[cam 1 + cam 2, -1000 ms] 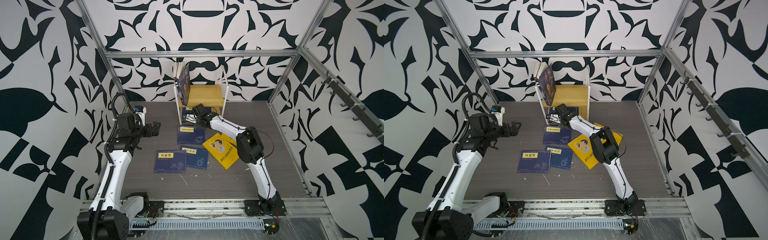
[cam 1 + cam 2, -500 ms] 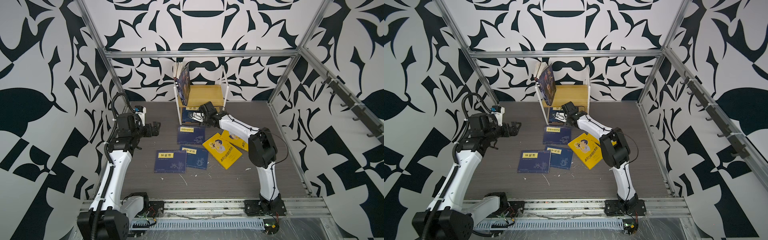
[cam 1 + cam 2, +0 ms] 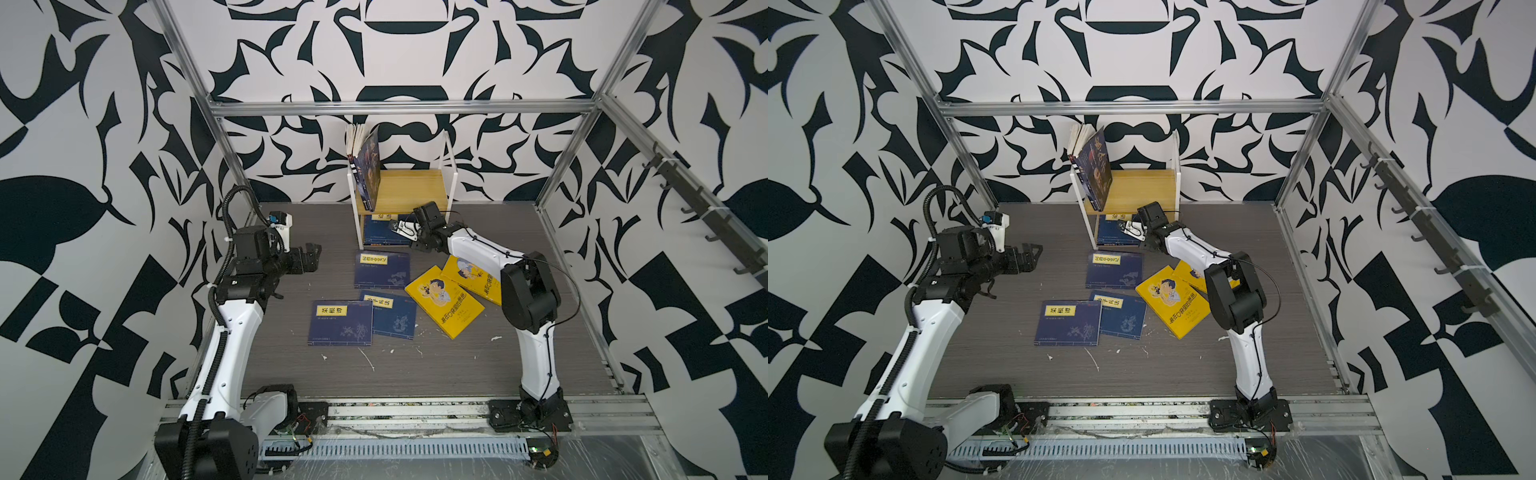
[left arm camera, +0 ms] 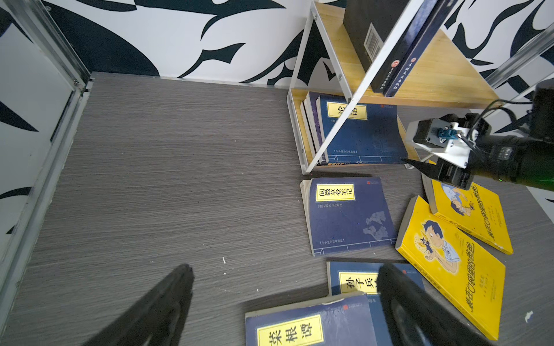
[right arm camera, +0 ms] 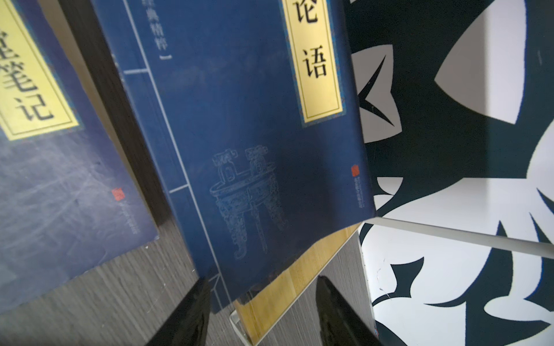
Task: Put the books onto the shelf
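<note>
Above the grey tabletop (image 3: 291,365), right claw (image 5: 263,280), apart, reaches to the shelf (image 3: 411,187); left claw (image 4: 284,268) hovers apart.

Your top views look down on the shelf (image 3: 415,191) from high; wrist views share its lower tier, right much nearer.

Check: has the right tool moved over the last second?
Yes. In a top view the right tool has drawn back rightward from the shelf, away from its left post.
</note>
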`<state>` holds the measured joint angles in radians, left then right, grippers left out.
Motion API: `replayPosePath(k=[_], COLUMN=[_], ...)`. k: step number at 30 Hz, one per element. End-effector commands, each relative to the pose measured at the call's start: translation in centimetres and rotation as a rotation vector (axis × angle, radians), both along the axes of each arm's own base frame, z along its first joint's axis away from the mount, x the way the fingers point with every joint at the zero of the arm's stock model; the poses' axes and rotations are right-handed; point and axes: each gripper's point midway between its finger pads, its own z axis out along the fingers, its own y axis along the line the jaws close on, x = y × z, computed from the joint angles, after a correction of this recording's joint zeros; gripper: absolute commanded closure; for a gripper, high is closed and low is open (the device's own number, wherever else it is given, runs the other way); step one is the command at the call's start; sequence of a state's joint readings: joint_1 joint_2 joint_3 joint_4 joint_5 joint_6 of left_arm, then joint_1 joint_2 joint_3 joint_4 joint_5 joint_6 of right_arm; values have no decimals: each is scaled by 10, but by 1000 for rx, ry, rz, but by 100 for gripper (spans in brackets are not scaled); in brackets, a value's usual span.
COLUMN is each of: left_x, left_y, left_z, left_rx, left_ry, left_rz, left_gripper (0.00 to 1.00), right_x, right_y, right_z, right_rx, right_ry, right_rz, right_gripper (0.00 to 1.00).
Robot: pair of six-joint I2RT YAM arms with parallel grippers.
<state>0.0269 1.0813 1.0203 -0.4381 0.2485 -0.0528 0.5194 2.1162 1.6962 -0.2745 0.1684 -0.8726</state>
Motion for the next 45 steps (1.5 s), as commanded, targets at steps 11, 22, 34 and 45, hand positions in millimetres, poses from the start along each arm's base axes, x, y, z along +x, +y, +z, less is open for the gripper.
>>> replayPosePath(k=[11,22,34,45], left_x=[1,1,1,2], left_y=[2,1,2,1], left_z=[-2,-2,-4,-4], left_rx=[-12,-18,-18,-20], left_ry=[5,5,10,9], left_rz=[4,2,5,3], left_gripper=[1,0,1,0], right_x=[-1,-5,7,17], right_y=[10,10,8,7], right_z=[8,-1,3,11], right_rx=[54,21,34,44], right_ry=[27,50,13,-28], right_rz=[34,57,25,0], right_gripper=[35,33,39,48])
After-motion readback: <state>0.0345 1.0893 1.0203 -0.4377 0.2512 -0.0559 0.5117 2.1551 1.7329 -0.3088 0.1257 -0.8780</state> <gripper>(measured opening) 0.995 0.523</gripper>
